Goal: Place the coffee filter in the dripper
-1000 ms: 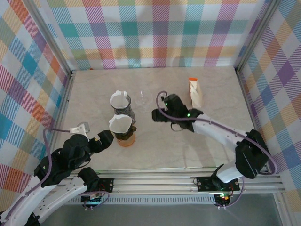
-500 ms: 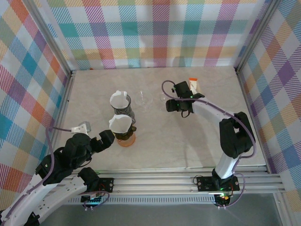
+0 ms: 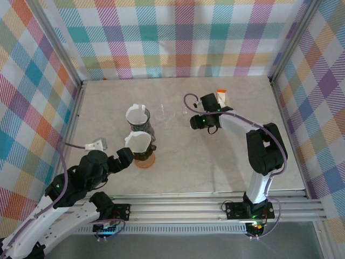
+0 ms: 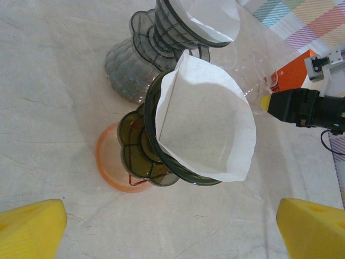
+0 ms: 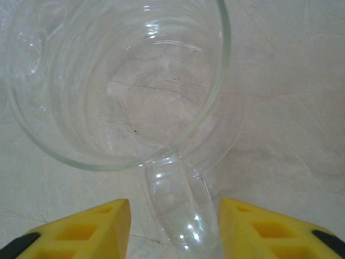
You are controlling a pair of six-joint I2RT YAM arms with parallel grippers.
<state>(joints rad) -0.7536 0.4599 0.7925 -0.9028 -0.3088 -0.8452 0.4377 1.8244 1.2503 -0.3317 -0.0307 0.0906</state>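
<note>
Right wrist view: right gripper (image 5: pixel 172 229) stands spread astride a glass mug's (image 5: pixel 118 86) handle (image 5: pixel 175 205), rim just ahead. Left gripper (image 4: pixel 172 226) gapes wide; coffee filter (image 4: pixel 207 124) sits in the dripper (image 4: pixel 141 148) just ahead, bare tabletop (image 4: pixel 54 108) flanking.

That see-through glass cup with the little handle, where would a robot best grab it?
By the handle, coming from the handle's side of the glass cup with one finger on each side of it. The handle is narrow and sticks out from the rim, while the round bowl is wide and slick. The right gripper is lined up that way.
</note>
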